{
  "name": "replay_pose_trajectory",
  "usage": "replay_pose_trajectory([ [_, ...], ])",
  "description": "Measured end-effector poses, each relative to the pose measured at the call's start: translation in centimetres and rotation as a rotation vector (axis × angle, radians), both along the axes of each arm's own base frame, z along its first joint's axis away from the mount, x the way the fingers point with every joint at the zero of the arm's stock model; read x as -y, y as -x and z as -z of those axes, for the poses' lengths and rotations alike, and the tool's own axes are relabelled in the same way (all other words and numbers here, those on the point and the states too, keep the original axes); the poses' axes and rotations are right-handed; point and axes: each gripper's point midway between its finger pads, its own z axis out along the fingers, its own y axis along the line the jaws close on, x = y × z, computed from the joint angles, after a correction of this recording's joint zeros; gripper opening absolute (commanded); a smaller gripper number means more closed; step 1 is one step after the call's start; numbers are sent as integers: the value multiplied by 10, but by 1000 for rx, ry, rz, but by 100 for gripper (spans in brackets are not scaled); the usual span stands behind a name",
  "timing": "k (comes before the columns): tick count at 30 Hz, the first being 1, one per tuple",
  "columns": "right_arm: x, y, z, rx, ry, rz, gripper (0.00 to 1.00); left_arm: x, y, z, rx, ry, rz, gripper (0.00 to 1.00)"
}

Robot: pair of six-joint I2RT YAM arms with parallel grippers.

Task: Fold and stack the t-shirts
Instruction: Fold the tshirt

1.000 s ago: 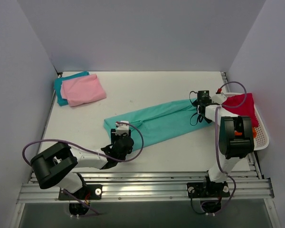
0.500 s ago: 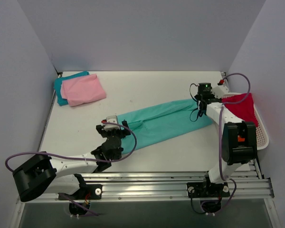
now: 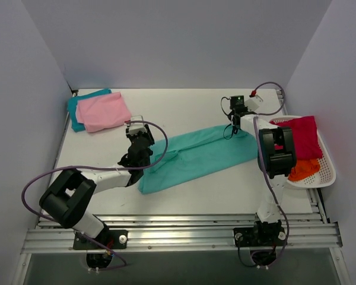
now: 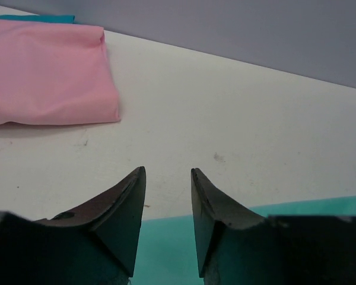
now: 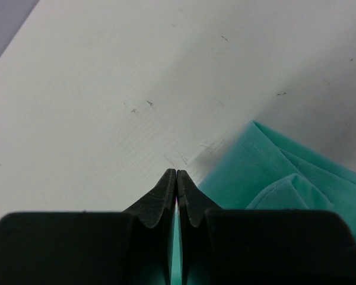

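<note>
A mint green t-shirt [image 3: 196, 155], folded into a long band, lies slantwise across the table's middle. My left gripper [image 3: 140, 133] is at its far left edge, open, its fingers [image 4: 126, 202] astride the green hem [image 4: 166, 249]. My right gripper [image 3: 232, 120] sits at the band's far right corner [image 5: 285, 172], shut, with a sliver of green cloth between its fingers [image 5: 190, 205]. A folded pale pink t-shirt [image 3: 107, 111] rests on a folded teal t-shirt [image 3: 76, 110] at the back left. The pink one [image 4: 47, 74] fills the upper left of the left wrist view.
A white basket [image 3: 326, 172] at the right table edge holds a crimson t-shirt [image 3: 302, 133] and an orange one [image 3: 305, 169]. Grey walls close in the back and both sides. The arms' rail runs along the near edge.
The left arm swung from the shirt's near side to its far left edge, opening wide and then narrowing. The right gripper moved to the far right corner and shut. The shirt's left end shifted.
</note>
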Motion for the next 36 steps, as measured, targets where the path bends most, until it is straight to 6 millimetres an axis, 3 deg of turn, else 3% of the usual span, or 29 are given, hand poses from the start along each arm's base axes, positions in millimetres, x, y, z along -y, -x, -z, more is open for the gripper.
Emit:
replay_pose_trajectory([
  [3, -2, 3, 15, -38, -2, -10, 0, 4, -10, 8, -16, 1, 27, 40],
  [8, -1, 13, 19, -51, -2, -11, 0, 14, -14, 27, -59, 1, 78, 38],
  [14, 3, 69, 34, -135, 14, -5, 0, 18, -17, 35, -76, 19, 109, 38],
  [22, -8, 139, 26, -153, 19, 12, 0, 33, -26, 46, -103, 33, 162, 38],
  [25, -20, 156, 16, -143, 37, -5, 0, 40, -31, 43, -98, 43, 178, 36],
  [31, -58, 170, -38, -18, 46, -64, 2, 51, -33, 47, -110, 65, 227, 26],
  [33, -57, 171, -52, 21, 46, -54, 1, 56, -32, 52, -122, 71, 249, 23],
  [36, -52, 171, -57, 35, 61, -30, 1, 63, -29, 67, -160, 78, 285, 20],
])
